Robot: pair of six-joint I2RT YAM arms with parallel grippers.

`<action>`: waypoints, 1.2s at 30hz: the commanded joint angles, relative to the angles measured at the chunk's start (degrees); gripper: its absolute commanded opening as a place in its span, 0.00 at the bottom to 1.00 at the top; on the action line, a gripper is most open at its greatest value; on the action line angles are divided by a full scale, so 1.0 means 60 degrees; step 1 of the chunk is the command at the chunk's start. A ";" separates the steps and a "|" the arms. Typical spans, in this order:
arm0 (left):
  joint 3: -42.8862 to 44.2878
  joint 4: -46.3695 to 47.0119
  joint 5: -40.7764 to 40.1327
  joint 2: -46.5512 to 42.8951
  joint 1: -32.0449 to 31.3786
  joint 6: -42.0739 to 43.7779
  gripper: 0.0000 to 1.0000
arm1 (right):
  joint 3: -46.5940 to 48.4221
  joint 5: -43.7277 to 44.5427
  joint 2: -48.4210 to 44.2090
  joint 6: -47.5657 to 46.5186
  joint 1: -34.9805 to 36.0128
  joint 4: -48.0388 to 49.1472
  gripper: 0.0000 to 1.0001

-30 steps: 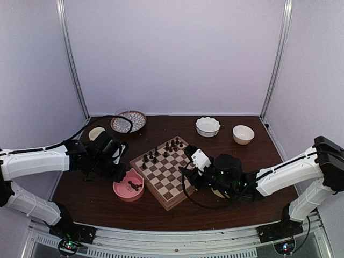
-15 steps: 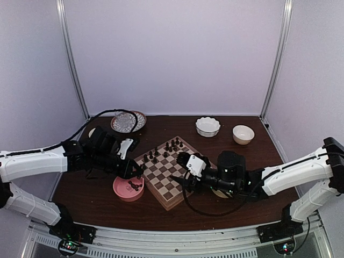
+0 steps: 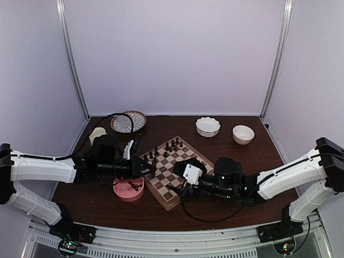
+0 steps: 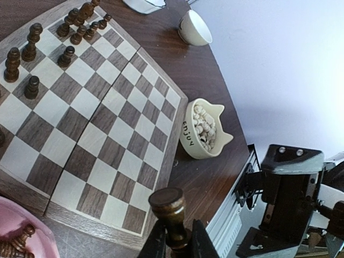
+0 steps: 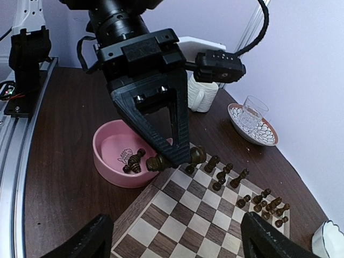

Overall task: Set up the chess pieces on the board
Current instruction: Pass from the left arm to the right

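The counter (image 3: 102, 207) carries the board (image 3: 174, 161) at its middle, dark pieces (image 4: 67, 55) crowding the far-left rows and the near squares open. Both arms reach low inward. The right end effector (image 5: 178, 236) is spread wide over the near corner, and the left end effector (image 4: 174, 236) pinches a dark chess piece (image 4: 167, 204) at the board's left edge.
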 commanded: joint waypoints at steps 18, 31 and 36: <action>-0.0531 0.3811 -0.1783 0.0620 -0.1198 -0.2090 0.09 | 0.0810 0.1765 0.1571 0.2259 0.0501 0.1523 0.57; -0.0499 0.4454 -0.1828 0.1136 -0.1484 -0.2345 0.09 | 0.0883 0.2462 0.2035 0.2826 0.0509 0.2151 0.53; -0.0498 0.4726 -0.1782 0.1362 -0.1536 -0.2452 0.09 | 0.0877 0.2434 0.2055 0.2780 0.0505 0.2178 0.43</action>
